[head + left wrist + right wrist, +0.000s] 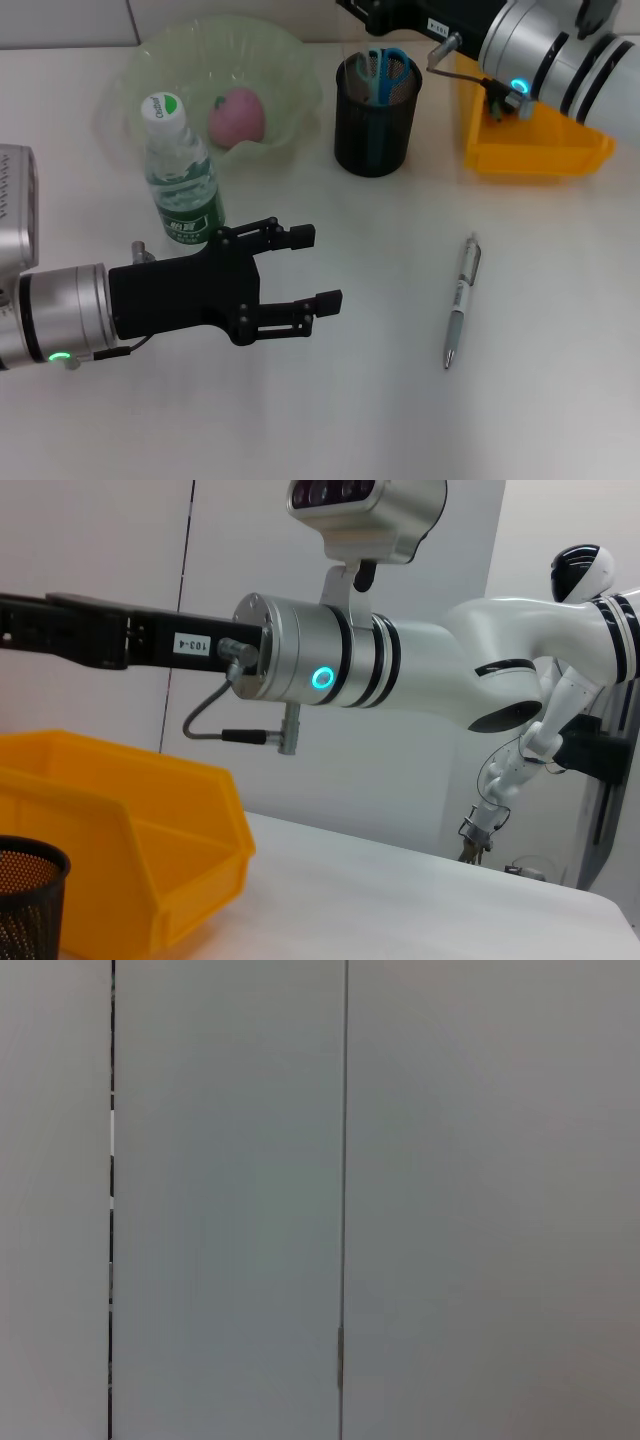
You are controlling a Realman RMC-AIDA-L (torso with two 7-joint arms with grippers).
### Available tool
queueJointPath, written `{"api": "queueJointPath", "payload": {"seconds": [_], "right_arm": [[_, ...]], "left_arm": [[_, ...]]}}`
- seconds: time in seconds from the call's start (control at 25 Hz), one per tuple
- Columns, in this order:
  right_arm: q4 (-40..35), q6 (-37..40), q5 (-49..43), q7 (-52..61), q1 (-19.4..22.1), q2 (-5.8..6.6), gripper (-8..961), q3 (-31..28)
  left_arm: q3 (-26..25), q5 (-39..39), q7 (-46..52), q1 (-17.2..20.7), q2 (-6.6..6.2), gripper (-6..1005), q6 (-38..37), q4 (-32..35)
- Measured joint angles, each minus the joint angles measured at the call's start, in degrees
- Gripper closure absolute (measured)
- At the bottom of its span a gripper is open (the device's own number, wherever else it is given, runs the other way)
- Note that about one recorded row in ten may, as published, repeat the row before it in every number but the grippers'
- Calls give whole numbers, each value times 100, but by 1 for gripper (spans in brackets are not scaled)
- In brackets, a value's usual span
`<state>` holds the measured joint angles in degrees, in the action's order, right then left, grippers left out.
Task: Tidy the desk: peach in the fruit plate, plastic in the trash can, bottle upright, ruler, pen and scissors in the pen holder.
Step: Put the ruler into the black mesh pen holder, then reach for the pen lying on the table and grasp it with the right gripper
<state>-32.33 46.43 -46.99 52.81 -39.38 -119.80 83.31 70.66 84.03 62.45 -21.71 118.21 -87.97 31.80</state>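
Lying on the worktop [560,400], the pen [461,301] is waiting; peach [238,117], bottle [180,180] and scissors [386,68] are looking done, left gripper [305,268] fingers spread.

White desk [330,420], pen [461,302], bottle [182,180]

Desk layout from the head cam

Peach [238,118] in the fruit plate [290,60], bottle [180,180] upright in front of it; pen holder [375,125] holding scissors [385,68] to its right, then trash can [535,150]; pen [461,301] nearer, alone.
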Motion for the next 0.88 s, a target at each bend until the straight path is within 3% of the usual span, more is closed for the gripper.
{"api": "queueJointPath", "payload": {"seconds": [0.32, 0.48, 0.56, 0.6, 0.64, 0.68, 0.72, 0.76, 0.84, 0.88], "right_arm": [[-83, 63, 12, 290, 171, 2, 418, -9], [-720, 131, -51, 774, 549, 41, 352, 27], [-1729, 180, -488, 1628, 1050, 81, 318, 49], [-1729, 180, -488, 1628, 1050, 81, 301, 49], [-2075, 195, -728, 1950, 1214, 82, 284, 33], [-2896, 204, -1449, 2870, 1534, 79, 266, -82], [-2896, 204, -1449, 2870, 1534, 79, 249, -82], [-3721, 278, -2437, 4086, 1738, 71, 232, -302], [-4066, 343, -2954, 4720, 1781, 69, 238, -435], [-4899, 735, -4470, 6485, 1744, 76, 241, -851]], "left_arm": [[0, 0, -55, 34, 0, 186, -22, 2], [-1, 0, -74, 54, 0, 186, -44, 2], [8, -1, -82, 79, 0, 186, -46, 2], [12, 0, -87, 87, -1, 186, -48, 1], [12, 0, -87, 87, -1, 186, -48, 1], [27, -1, -93, 93, 0, 186, -52, 1], [27, -1, -93, 93, 0, 186, -52, 1], [36, -1, -96, 93, 0, 186, -53, 1], [48, 1, -122, 93, 0, 186, -54, 1], [56, 21, -146, 93, -1, 186, -54, 1]]}}
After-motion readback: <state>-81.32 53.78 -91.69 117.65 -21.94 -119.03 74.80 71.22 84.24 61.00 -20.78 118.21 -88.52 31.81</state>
